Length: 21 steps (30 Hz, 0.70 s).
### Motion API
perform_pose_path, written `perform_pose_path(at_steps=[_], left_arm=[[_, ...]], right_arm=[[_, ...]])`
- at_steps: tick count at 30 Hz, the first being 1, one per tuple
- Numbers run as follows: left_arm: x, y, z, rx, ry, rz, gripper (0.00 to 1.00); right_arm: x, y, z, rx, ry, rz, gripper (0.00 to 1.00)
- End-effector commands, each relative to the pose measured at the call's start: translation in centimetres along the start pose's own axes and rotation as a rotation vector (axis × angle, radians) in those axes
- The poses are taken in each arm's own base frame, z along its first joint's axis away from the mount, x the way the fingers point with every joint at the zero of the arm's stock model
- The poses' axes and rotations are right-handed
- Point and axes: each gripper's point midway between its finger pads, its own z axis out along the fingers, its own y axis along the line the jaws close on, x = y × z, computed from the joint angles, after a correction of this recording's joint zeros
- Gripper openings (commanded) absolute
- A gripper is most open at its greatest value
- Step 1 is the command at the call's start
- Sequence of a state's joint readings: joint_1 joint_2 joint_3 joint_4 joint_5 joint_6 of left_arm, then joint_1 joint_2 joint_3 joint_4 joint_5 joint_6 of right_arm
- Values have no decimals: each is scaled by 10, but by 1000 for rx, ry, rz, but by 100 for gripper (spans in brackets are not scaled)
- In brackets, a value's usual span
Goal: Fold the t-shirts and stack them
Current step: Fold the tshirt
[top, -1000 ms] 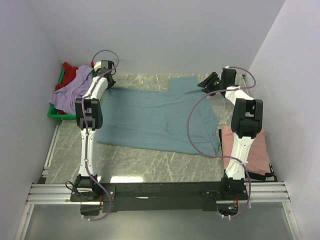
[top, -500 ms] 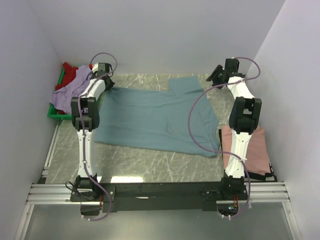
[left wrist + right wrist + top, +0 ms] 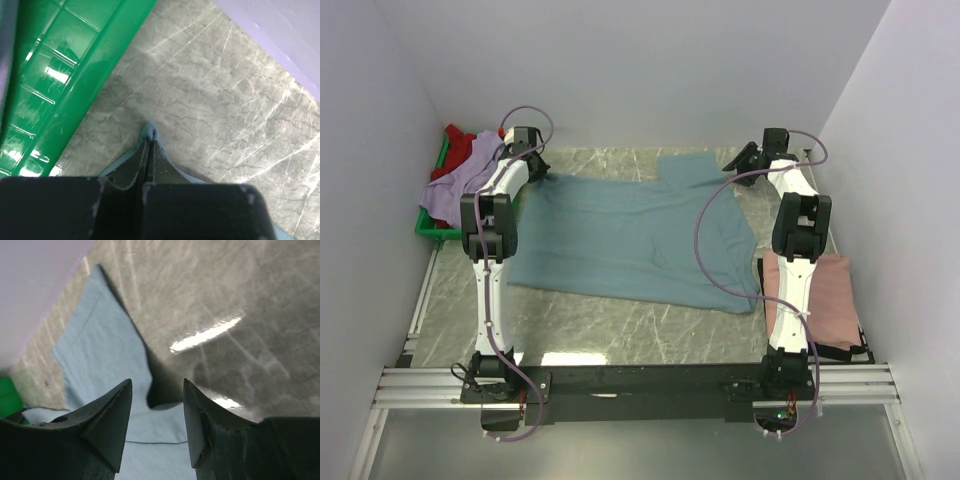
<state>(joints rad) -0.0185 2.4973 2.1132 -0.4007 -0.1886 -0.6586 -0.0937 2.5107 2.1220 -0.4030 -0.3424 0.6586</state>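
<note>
A dusty grey-blue t-shirt [image 3: 640, 235] lies spread across the middle of the table. My left gripper [image 3: 538, 176] is shut on its far left corner. In the left wrist view the cloth tip [image 3: 150, 131] pokes out past the pinched left gripper [image 3: 149, 143]. My right gripper [image 3: 741, 160] hangs open over the shirt's far right sleeve. In the right wrist view the right gripper [image 3: 156, 386] has nothing between its fingers, and the sleeve [image 3: 95, 350] lies below. A folded salmon pink t-shirt [image 3: 832, 295] lies at the right. Lavender [image 3: 460, 182] and red [image 3: 460, 148] t-shirts are heaped in the tray.
A green plastic tray [image 3: 428, 229] stands at the far left against the wall; its side [image 3: 65, 75] is close beside my left gripper. White walls close off the back and both sides. Bare marble table [image 3: 620, 320] shows in front of the spread shirt.
My right gripper swung toward the back wall and came back over the sleeve, its arm now straighter. The left gripper drew the shirt corner slightly left.
</note>
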Motion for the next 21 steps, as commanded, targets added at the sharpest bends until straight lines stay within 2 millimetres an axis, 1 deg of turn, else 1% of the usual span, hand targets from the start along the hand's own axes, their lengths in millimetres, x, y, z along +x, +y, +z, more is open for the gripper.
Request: perform_pose_path(at_steps=[1, 4, 5, 6, 11, 15, 16, 18, 19, 21], left_arm=[[-24, -18, -22, 69, -38, -23, 0], [-23, -18, -22, 76, -33, -29, 0], [-23, -19, -22, 82, -30, -31, 0], [-21, -19, -21, 81, -27, -32, 0], [-18, -18, -19, 83, -16, -35, 0], [-21, -19, -22, 89, -23, -39, 0], [-22, -20, -23, 89, -24, -38, 0], [-26, -20, -25, 93, -30, -40, 0], [-26, -20, -26, 91, -32, -42, 0], [-32, -20, -30, 95, -45, -44, 0]], right_arm=[[-6, 32, -2, -96, -8, 20, 52], [2, 38, 0, -124, 8, 26, 51], [6, 36, 2, -120, 17, 31, 50], [7, 38, 1, -125, 21, 31, 49], [8, 39, -6, -125, 19, 26, 34], [4, 42, -13, -125, 1, 17, 25], [3, 43, -15, -125, 1, 15, 20], [1, 46, -19, -128, -6, 11, 13], [1, 45, -20, -128, -9, 10, 7], [-6, 51, -29, -138, -33, 2, 1]])
